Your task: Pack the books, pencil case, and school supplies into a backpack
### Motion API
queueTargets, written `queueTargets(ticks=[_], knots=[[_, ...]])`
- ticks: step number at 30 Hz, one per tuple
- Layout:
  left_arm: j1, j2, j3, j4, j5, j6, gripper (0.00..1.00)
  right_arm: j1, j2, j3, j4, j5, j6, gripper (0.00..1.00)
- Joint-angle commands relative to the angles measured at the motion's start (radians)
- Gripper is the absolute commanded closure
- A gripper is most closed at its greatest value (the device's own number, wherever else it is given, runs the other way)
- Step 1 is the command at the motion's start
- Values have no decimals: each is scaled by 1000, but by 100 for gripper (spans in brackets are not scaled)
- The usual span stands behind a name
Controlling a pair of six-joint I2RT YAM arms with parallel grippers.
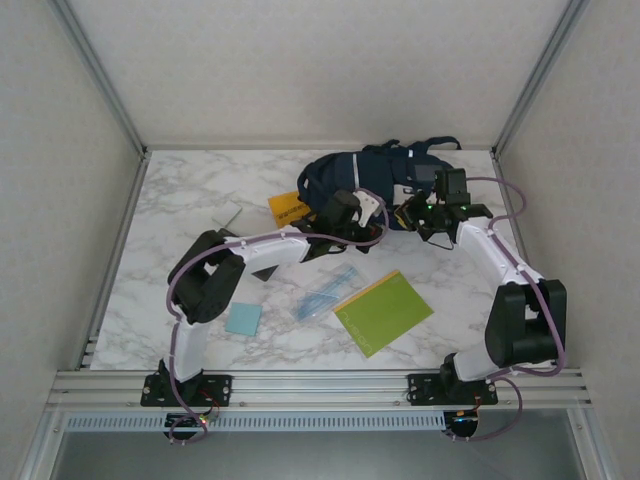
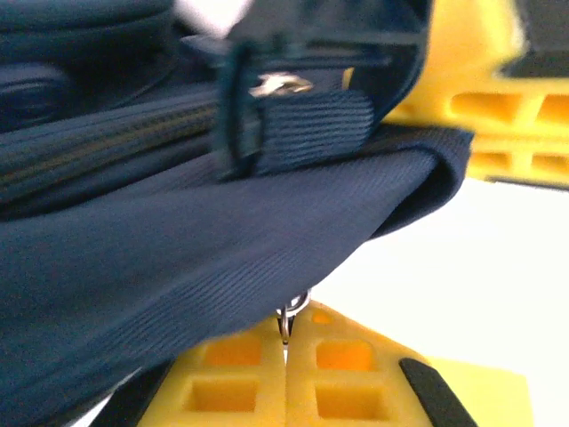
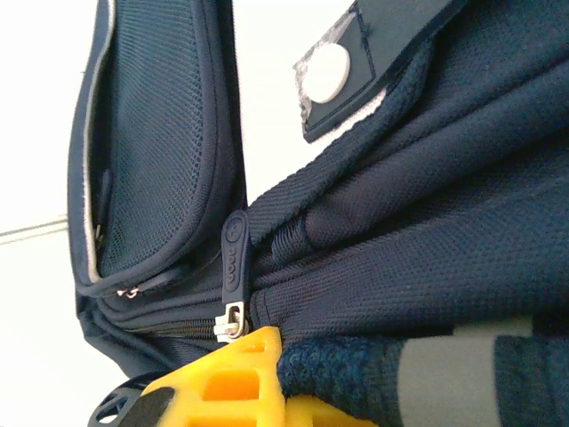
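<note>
The navy backpack [image 1: 375, 172] lies at the back of the table, with both grippers at its near side. My left gripper [image 1: 366, 214] is shut on a small metal zipper ring [image 2: 292, 310], which is pinched between its yellow fingertips [image 2: 289, 336] under the backpack's fabric [image 2: 178, 267]. My right gripper [image 1: 410, 216] is shut on a fold of the backpack's fabric [image 3: 373, 378], right beside a rubber zipper pull [image 3: 234, 256]. The orange-yellow book [image 1: 287, 208] lies left of the backpack. On the table in front are the lime-green notebook [image 1: 384, 312], the clear packet [image 1: 325, 291] and the light-blue pad [image 1: 243, 318]. A dark shape [image 1: 264, 272] peeks from under the left arm.
A small greyish object [image 1: 232, 216] lies on the marble table [image 1: 180, 200] at the left. Metal frame posts stand at the back corners, and a rail [image 1: 320, 382] runs along the near edge. The right gripper's yellow fingers [image 2: 498, 116] are close in the left wrist view.
</note>
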Motion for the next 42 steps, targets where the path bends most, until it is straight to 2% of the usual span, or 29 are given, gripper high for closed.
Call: queueTargets(ticks=[1, 5, 10, 12, 15, 23, 24, 26, 27, 30, 32, 33, 38, 42], knots=[[70, -83, -9, -212, 26, 80, 100, -36, 25, 47, -80, -36, -190, 100], [126, -104, -22, -309, -63, 130, 100, -61, 49, 86, -163, 23, -311, 100], [200, -119, -18, -375, -167, 103, 100, -85, 73, 136, -228, 148, -406, 100], [204, -142, -17, -413, -172, 110, 100, -95, 86, 155, -231, 198, -417, 100], [184, -196, -37, -436, -72, 119, 100, -104, 126, 195, -199, 251, -423, 100], [46, -256, -30, -450, 171, 54, 100, -120, 346, 439, -186, 241, -377, 100], [32, -252, -18, -445, 179, 39, 100, -122, 363, 466, -202, 236, -364, 96], [19, -233, 11, -435, 173, 13, 100, -122, 369, 482, -225, 202, -337, 63], [17, -218, 32, -430, 167, 0, 100, -121, 349, 458, -218, 182, -317, 51], [16, -161, 115, -430, 141, -21, 100, -121, 250, 334, -196, 133, -275, 30], [16, -128, 164, -431, 129, -35, 100, -121, 162, 231, -180, 97, -246, 22], [16, -114, 189, -428, 130, -44, 100, -121, 103, 160, -157, 66, -219, 12], [16, -71, 257, -420, 153, -76, 100, -108, -69, -71, -7, -96, -63, 11], [11, -69, 257, -431, 170, -80, 100, -47, -115, -196, 178, -146, 110, 11]])
